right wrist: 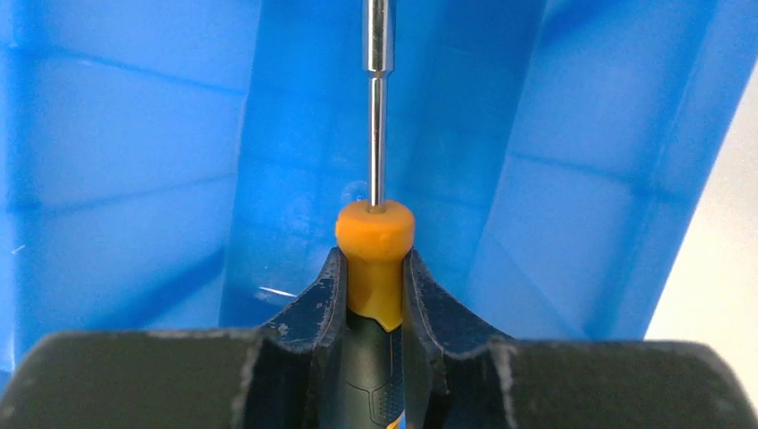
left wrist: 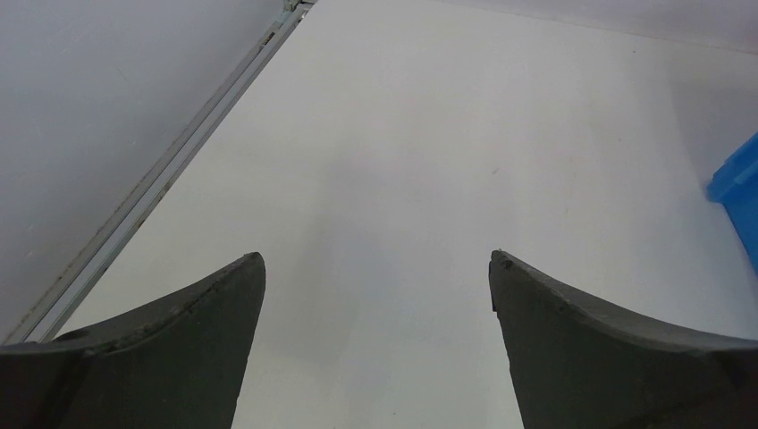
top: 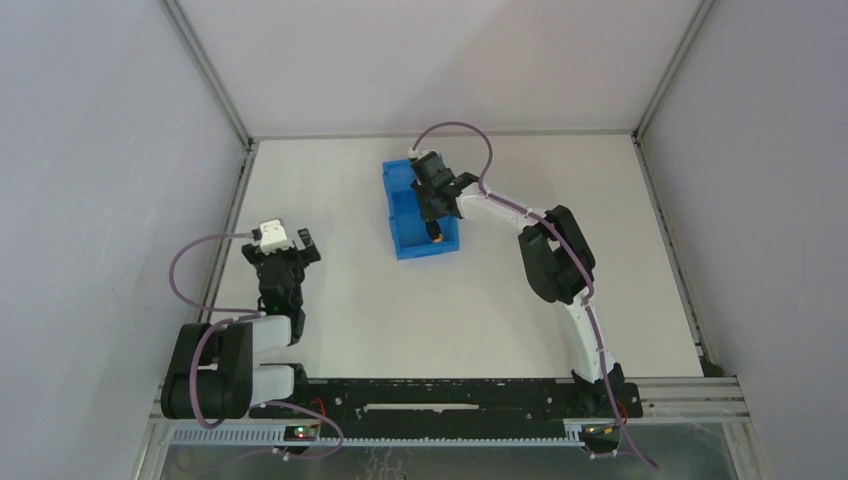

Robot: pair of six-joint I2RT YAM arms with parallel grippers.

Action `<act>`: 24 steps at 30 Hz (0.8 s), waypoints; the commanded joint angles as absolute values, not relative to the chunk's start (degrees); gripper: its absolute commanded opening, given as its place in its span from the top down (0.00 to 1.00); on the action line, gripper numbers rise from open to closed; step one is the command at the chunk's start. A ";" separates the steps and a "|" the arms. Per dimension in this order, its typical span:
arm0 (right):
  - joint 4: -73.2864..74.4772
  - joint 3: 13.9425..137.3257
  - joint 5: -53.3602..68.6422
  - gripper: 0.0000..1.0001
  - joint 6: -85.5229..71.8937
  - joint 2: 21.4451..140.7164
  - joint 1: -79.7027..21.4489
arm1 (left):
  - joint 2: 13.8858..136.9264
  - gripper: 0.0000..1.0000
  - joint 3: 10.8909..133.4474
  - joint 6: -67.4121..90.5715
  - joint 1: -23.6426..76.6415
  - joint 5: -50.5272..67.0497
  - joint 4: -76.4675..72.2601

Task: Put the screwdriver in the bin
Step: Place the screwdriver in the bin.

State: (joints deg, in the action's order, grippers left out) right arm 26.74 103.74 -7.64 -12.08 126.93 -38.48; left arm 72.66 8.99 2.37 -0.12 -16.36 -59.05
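The blue bin [top: 405,215] stands at the back centre of the table; its corner [left wrist: 737,192] shows at the right edge of the left wrist view. My right gripper [top: 436,222] hangs over its inside, shut on the screwdriver [right wrist: 375,268]. The two fingers clamp the orange and black handle, and the thin metal shaft [right wrist: 378,107] points ahead toward the blue walls [right wrist: 116,179]. An orange bit of the handle [top: 437,238] shows below the gripper from above. My left gripper [left wrist: 377,264] hovers over bare table at the left, open, nothing between its fingers.
A metal frame rail [left wrist: 161,179] runs along the table's left edge beside the grey wall. The right arm [top: 555,255] arches from its base at the near right toward the bin. White table [top: 600,190] lies round the bin.
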 commanded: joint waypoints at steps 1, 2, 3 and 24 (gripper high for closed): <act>23.62 103.89 -8.79 0.76 -11.02 127.47 -39.58 | 72.22 0.00 11.00 0.97 0.18 -17.08 -60.82; 23.54 103.94 -8.81 0.72 -11.06 127.45 -39.76 | 72.24 0.00 10.99 0.97 0.18 -17.13 -60.82; 23.54 104.05 -8.91 0.65 -11.00 127.44 -39.87 | 72.25 0.00 10.99 0.97 0.18 -17.14 -60.82; 25.62 104.52 -11.23 0.32 -11.51 119.62 -42.49 | 72.25 0.00 11.00 0.97 0.18 -17.13 -60.82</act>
State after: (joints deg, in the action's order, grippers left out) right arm 25.69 103.72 -9.85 -11.44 125.73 -41.45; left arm 72.64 8.99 2.35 -0.12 -16.36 -59.05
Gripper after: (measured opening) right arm 0.675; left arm 0.996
